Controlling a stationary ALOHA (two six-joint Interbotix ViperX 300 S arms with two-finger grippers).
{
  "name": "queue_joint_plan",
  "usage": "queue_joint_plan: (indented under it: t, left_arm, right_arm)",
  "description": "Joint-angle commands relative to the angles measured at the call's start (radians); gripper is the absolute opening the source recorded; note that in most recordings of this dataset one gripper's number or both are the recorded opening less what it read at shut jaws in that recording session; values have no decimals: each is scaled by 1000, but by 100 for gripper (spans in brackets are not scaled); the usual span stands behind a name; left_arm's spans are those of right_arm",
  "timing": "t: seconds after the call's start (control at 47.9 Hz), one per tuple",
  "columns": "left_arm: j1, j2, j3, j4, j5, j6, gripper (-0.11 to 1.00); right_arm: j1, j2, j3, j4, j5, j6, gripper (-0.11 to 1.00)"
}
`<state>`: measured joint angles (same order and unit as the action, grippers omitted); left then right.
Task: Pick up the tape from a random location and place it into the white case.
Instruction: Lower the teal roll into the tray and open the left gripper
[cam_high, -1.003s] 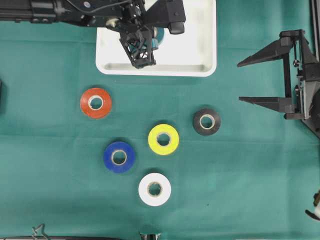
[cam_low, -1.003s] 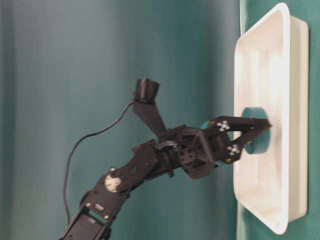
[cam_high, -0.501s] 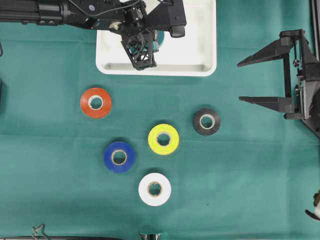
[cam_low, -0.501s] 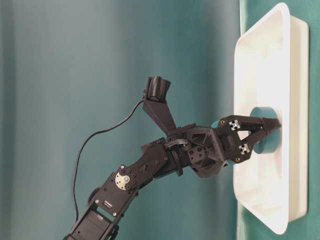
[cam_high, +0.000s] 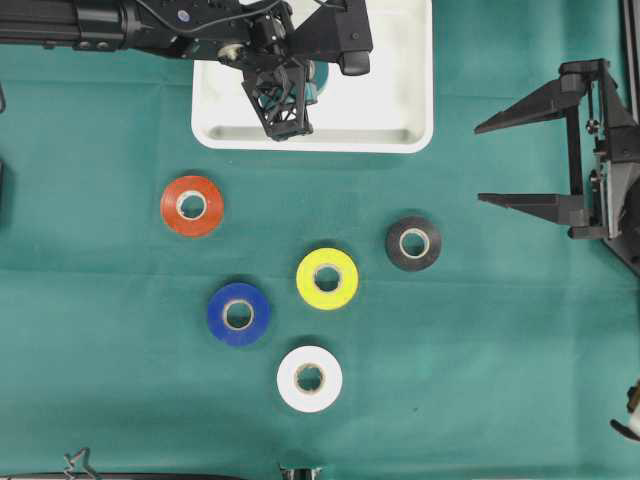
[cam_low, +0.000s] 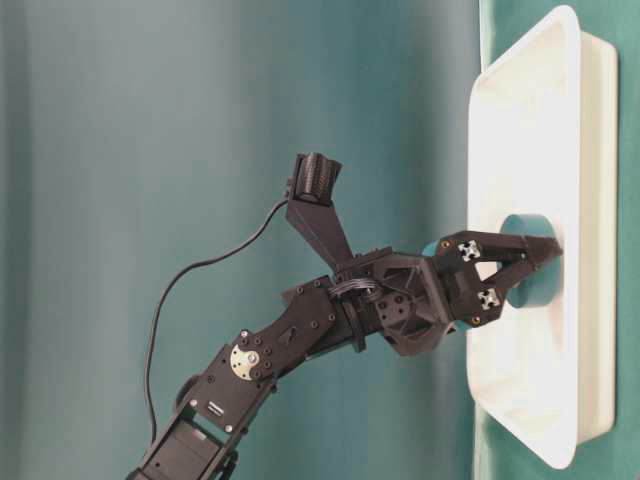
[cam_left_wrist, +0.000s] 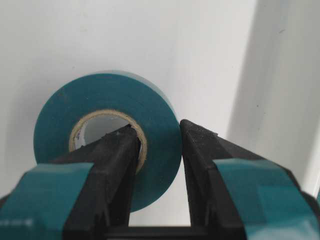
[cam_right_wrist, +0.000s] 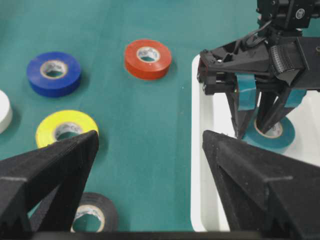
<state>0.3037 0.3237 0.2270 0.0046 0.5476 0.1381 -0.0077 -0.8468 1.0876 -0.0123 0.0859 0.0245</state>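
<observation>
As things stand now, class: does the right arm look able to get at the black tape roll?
Probably yes. The right gripper stands open, holding nothing, and the black tape roll lies flat on bare green cloth, apart from the other rolls.

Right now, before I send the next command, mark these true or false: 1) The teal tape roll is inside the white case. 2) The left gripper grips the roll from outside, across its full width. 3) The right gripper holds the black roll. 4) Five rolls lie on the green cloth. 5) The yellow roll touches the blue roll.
1) True: the teal tape roll rests in the white case.
2) False: the left gripper has one finger in the roll's core and one outside, pinching its wall.
3) False: the right gripper stands open and empty; the black roll lies on the cloth.
4) True: the red roll, yellow roll, blue roll, white roll and the black one.
5) False: cloth shows between them.
</observation>
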Motion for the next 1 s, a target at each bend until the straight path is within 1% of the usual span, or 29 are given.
queue_joint_plan:
  t: [0.0, 0.021, 0.042, 0.125, 0.188, 0.251, 0.292, 0.585, 0.689, 0.982]
  left_arm:
    - [-3, -21, -23, 0, -3, -2, 27]
    - [-2, -21, -23, -2, -3, -2, 33]
    - [-2, -21, -23, -2, -3, -2, 40]
    - [-3, -23, -23, -2, -3, 2, 66]
    - [-2, -25, -23, -2, -5, 5, 83]
    - [-2, -25, -23, 0, -5, 8, 95]
    - [-2, -25, -23, -2, -6, 12, 99]
    - [-2, -29, -23, -2, -8, 15, 99]
    - [-5, -52, -23, -2, -3, 14, 99]
    - [-40, -239, -35, -2, 40, 12, 98]
  right_arm:
    - [-2, 3, -18, 0, -6, 2, 91]
    - [-2, 3, -18, 0, -6, 2, 91]
    - [-2, 3, -17, -2, -6, 2, 91]
    - [-2, 3, -18, 0, -5, 2, 91]
    - [-2, 3, -18, 0, -3, 2, 91]
    - [-2, 3, -18, 0, -3, 2, 91]
    - [-2, 3, -17, 0, -5, 2, 91]
    - [-2, 9, -17, 0, -3, 2, 91]
    - [-2, 8, -18, 0, -3, 2, 91]
    - [-2, 8, -18, 0, 5, 2, 91]
